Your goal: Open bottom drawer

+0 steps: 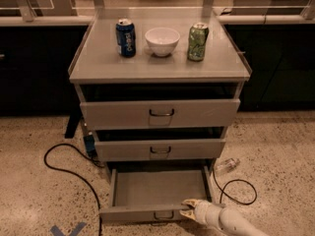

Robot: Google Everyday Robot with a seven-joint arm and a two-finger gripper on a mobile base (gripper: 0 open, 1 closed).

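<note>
Bottom drawer [147,214] is seen pulled well out at the foot of the cabinet [157,70], interior bare. Gripper [187,208] is placed at the right end of the drawer front's top edge. Whether it is open or closed there cannot be told. The pale arm [231,222] is cut off by the lower frame edge. A small clear object [226,165] on the floor at the right cannot be identified.
</note>
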